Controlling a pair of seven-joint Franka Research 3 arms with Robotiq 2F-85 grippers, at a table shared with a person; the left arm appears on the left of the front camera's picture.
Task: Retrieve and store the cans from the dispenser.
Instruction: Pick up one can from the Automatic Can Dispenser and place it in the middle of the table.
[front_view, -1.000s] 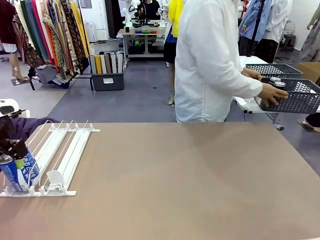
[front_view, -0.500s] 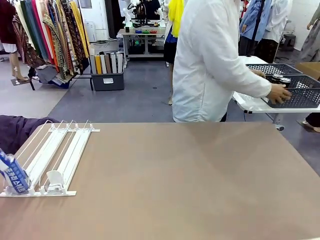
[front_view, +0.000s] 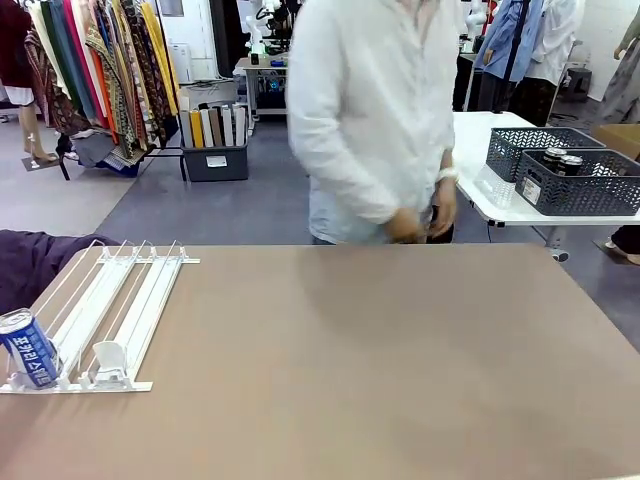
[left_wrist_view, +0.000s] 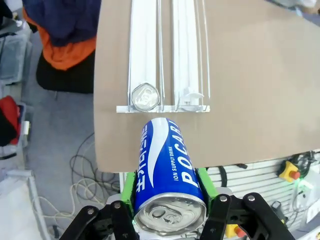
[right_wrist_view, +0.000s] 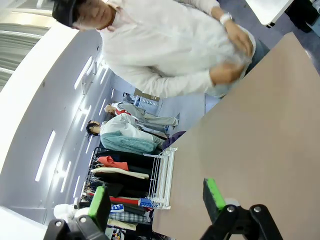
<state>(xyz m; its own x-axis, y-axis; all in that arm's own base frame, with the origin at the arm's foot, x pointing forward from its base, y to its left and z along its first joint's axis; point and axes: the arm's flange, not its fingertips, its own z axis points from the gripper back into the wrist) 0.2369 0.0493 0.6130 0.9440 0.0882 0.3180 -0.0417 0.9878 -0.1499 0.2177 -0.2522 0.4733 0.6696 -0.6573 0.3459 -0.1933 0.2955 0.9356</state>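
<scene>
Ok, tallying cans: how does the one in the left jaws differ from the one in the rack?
The held can is clamped in the left gripper, clear of the dispenser; the rack can sits free in one lane. The held can lies along the jaws; the rack can stands nearly upright. Both are blue with silver tops.

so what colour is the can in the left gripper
The slim aluminium can is blue with a white wave and lettering, silver top; clearest in left wrist view.
</scene>
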